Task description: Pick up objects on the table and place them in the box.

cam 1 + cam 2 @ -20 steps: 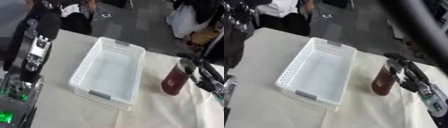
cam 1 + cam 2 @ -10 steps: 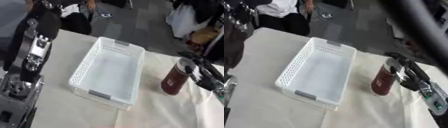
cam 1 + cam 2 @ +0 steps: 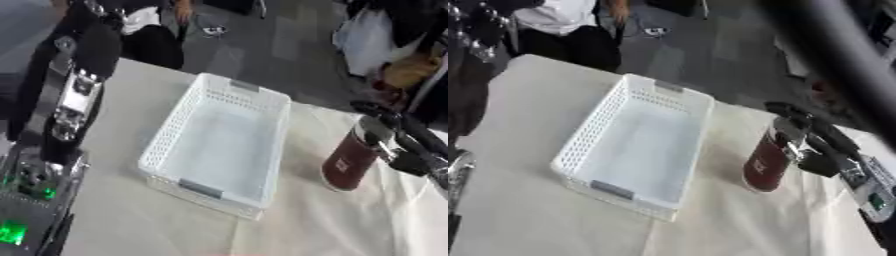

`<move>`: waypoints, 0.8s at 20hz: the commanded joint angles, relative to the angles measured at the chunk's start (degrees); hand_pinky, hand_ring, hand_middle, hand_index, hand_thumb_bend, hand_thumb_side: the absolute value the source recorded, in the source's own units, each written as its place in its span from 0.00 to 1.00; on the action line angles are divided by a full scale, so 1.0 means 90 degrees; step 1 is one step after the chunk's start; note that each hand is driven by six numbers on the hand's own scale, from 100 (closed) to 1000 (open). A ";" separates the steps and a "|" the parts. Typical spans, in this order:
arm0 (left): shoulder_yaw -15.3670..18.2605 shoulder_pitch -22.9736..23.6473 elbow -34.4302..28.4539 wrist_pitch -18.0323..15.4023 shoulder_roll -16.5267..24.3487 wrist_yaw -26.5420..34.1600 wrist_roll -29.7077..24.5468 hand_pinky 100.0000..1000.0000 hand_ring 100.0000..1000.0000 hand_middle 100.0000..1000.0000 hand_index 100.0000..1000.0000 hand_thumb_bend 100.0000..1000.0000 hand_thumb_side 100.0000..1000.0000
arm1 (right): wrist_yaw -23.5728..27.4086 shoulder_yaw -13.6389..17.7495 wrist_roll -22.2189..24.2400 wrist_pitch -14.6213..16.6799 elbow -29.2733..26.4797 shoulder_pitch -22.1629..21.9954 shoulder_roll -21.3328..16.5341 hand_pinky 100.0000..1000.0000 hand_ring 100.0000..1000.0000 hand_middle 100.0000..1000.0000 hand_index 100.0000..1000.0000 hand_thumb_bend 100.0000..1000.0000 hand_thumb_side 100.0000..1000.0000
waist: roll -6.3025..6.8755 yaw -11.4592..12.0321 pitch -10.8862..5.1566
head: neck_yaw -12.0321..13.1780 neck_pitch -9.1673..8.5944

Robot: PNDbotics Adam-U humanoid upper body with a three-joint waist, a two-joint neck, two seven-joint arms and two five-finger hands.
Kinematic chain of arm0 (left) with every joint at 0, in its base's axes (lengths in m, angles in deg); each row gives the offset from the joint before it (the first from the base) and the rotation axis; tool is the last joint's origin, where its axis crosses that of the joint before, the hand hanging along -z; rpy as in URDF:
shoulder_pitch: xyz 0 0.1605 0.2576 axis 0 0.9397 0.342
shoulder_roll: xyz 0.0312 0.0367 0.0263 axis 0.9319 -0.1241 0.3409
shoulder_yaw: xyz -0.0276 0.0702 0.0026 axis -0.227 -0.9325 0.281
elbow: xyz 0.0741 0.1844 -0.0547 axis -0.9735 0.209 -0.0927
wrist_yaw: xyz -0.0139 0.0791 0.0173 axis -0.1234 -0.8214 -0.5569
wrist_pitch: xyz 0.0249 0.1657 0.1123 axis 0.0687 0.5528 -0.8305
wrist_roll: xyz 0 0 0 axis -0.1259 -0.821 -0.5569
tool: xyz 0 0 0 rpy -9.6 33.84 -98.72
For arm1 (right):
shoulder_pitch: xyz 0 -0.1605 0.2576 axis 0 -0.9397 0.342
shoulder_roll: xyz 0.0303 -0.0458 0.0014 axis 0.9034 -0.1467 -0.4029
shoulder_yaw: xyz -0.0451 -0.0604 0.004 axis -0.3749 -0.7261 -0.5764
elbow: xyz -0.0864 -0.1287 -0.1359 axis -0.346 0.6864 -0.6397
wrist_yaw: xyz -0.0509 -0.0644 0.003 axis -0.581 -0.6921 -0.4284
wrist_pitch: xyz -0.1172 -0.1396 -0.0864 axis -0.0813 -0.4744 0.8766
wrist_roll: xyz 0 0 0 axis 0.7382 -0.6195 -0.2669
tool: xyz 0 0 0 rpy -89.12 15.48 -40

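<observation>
A dark red bottle (image 3: 350, 161) with a silver top stands on the cloth-covered table, right of the white basket (image 3: 171, 140), leaning a little. My right hand (image 3: 400, 150) reaches in from the right. Its black fingers (image 3: 794, 112) are open around the bottle's upper part. The basket holds nothing that I can see. My left arm (image 3: 72, 97) stands upright along the left edge, and its hand end at the top left is blurred.
The table's far edge (image 3: 315, 106) runs just behind the basket and the bottle. Beyond it are a dark floor, bags at the upper right and a person at the upper left. A panel with green lights (image 3: 16, 231) fills the lower left corner.
</observation>
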 commanded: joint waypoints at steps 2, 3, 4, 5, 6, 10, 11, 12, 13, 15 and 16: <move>-0.0008 -0.0129 -0.0104 -0.0002 0.0005 0.0011 -0.0014 1.00 0.82 0.88 0.90 0.50 1.00 | -0.0075 0.0024 0.0106 0.0008 -0.0003 0.0175 -0.0196 0.96 0.95 0.95 1.00 0.00 1.00 | 0.0029 0.0006 -0.0063 | 0.0074 -0.0036; -0.0009 -0.0132 -0.0104 -0.0001 0.0004 0.0012 -0.0016 1.00 0.82 0.88 0.90 0.50 1.00 | -0.0089 0.0025 0.0131 0.0010 0.0008 0.0177 -0.0188 0.96 0.95 0.95 1.00 0.00 1.00 | 0.0027 0.0008 -0.0061 | 0.0075 -0.0040; -0.0010 -0.0136 -0.0104 -0.0001 0.0002 0.0013 -0.0018 1.00 0.82 0.88 0.90 0.50 1.00 | -0.0100 0.0021 0.0160 0.0011 0.0020 0.0175 -0.0182 0.93 0.95 0.96 1.00 0.00 1.00 | 0.0025 0.0013 -0.0058 | 0.0076 -0.0043; -0.0010 -0.0140 -0.0104 -0.0001 -0.0001 0.0014 -0.0020 1.00 0.82 0.88 0.90 0.50 1.00 | -0.0108 0.0016 0.0200 0.0012 0.0031 0.0175 -0.0175 0.93 0.95 0.96 1.00 0.00 1.00 | 0.0023 0.0019 -0.0055 | 0.0075 -0.0044; -0.0009 -0.0144 -0.0104 -0.0001 -0.0004 0.0015 -0.0020 1.00 0.82 0.88 0.90 0.50 1.00 | -0.0112 0.0009 0.0251 0.0006 0.0048 0.0171 -0.0169 0.92 0.95 0.97 1.00 0.00 1.00 | 0.0021 0.0024 -0.0050 | 0.0076 -0.0042; -0.0008 -0.0163 -0.0104 -0.0002 -0.0011 0.0016 -0.0022 1.00 0.82 0.88 0.91 0.50 1.00 | -0.0123 0.0012 0.0462 -0.0026 0.0088 0.0172 -0.0147 0.91 0.96 0.98 1.00 0.00 1.00 | 0.0015 0.0043 -0.0029 | 0.0082 -0.0041; -0.0007 -0.0167 -0.0104 -0.0001 -0.0013 0.0016 -0.0022 1.00 0.82 0.88 0.91 0.50 1.00 | -0.0134 0.0019 0.0494 -0.0029 0.0090 0.0174 -0.0142 0.91 0.96 0.98 1.00 0.00 1.00 | 0.0014 0.0046 -0.0025 | 0.0083 -0.0041; -0.0006 -0.0172 -0.0104 -0.0001 -0.0016 0.0016 -0.0021 1.00 0.82 0.88 0.91 0.50 1.00 | -0.0147 0.0027 0.0514 -0.0028 0.0091 0.0177 -0.0138 0.91 0.95 0.98 1.00 0.00 1.00 | 0.0013 0.0049 -0.0018 | 0.0086 -0.0043; -0.0005 -0.0181 -0.0104 -0.0002 -0.0020 0.0017 -0.0020 1.00 0.82 0.88 0.91 0.50 1.00 | -0.0164 0.0038 0.0519 -0.0024 0.0092 0.0179 -0.0135 0.91 0.95 0.98 1.00 0.00 1.00 | 0.0013 0.0054 -0.0008 | 0.0089 -0.0049; -0.0003 -0.0199 -0.0104 -0.0005 -0.0029 0.0017 -0.0020 1.00 0.82 0.88 0.91 0.50 1.00 | -0.0212 0.0061 0.0507 -0.0026 0.0118 0.0181 -0.0120 0.89 0.95 0.99 1.00 0.00 1.00 | 0.0015 0.0068 0.0016 | 0.0090 -0.0065; -0.0002 -0.0205 -0.0104 -0.0005 -0.0034 0.0017 -0.0019 1.00 0.82 0.88 0.91 0.50 1.00 | -0.0239 0.0072 0.0493 -0.0027 0.0141 0.0183 -0.0106 0.88 0.95 0.98 1.00 0.00 1.00 | 0.0015 0.0073 0.0024 | 0.0090 -0.0068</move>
